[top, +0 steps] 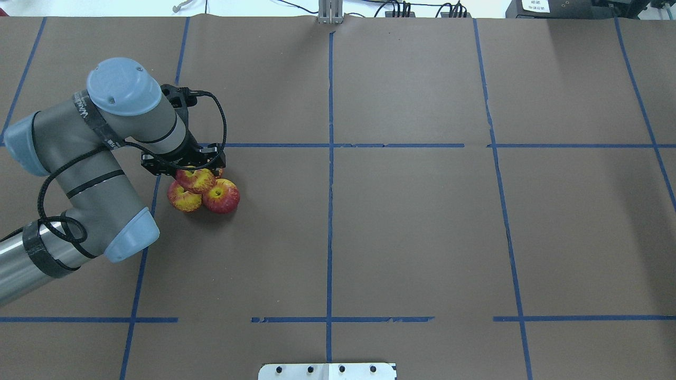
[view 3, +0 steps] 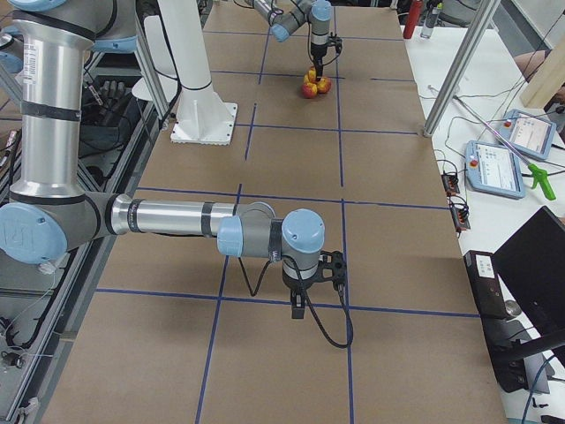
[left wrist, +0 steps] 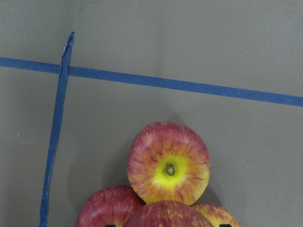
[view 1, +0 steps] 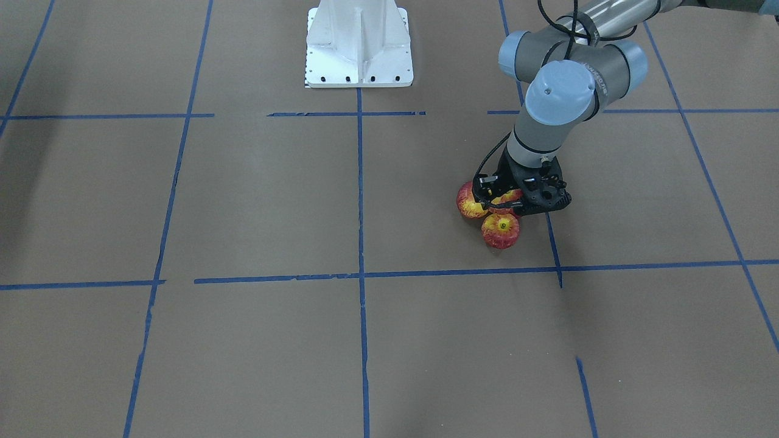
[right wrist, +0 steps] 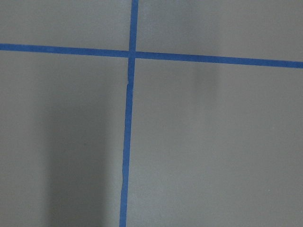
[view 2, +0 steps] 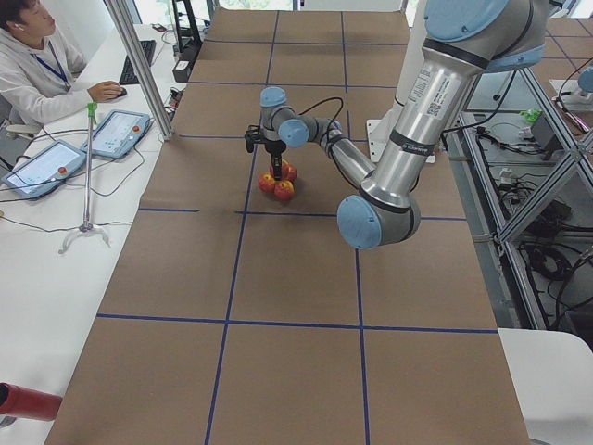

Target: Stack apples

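Observation:
Four red and yellow apples sit bunched on the brown table by my left arm. In the overhead view two base apples (top: 184, 198) (top: 221, 196) show in front, and a third is mostly hidden behind. The top apple (top: 196, 179) rests on them, between the fingers of my left gripper (top: 196, 170), which is opening. The front view shows the top apple (view 1: 506, 197) in my left gripper (view 1: 510, 204). The left wrist view shows a base apple (left wrist: 168, 163) with its stem up. My right gripper (view 3: 300, 305) hangs over bare table far away; I cannot tell whether it is open or shut.
The white robot base plate (view 1: 359, 45) stands at the table's middle edge. Blue tape lines (top: 330, 211) cross the brown table. An operator (view 2: 32, 69) sits at a side desk with tablets (view 2: 116, 132), and a metal pole (view 2: 139, 65) stands at the table's edge.

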Robot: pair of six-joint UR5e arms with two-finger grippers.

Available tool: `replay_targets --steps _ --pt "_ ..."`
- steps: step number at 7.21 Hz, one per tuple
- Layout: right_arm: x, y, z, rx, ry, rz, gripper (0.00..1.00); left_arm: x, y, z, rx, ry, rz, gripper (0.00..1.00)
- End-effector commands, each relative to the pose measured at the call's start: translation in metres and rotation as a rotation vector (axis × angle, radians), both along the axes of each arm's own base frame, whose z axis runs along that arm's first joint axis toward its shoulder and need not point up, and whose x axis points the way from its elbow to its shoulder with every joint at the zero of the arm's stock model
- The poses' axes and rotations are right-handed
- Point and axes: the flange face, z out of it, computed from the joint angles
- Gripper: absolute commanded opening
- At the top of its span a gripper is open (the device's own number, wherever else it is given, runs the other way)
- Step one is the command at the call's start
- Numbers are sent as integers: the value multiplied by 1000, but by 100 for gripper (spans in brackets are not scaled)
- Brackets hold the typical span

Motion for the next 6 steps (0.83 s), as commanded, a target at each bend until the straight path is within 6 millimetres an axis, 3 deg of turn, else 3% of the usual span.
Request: replay_targets --steps 1,2,3,5,6 --pt "0 0 0 0 0 0 100 0 0 0 0 2 -3 100" --pt "0 0 0 0 0 0 100 -6 1 -6 7 11 -8 100" --pt "0 0 0 0 0 0 100 -29 -9 -15 20 24 -42 100" --pt "0 0 0 0 0 0 100 -103 5 -40 34 30 -103 100" --pt "0 0 0 0 0 0 100 -151 -2 -49 70 43 -153 100"
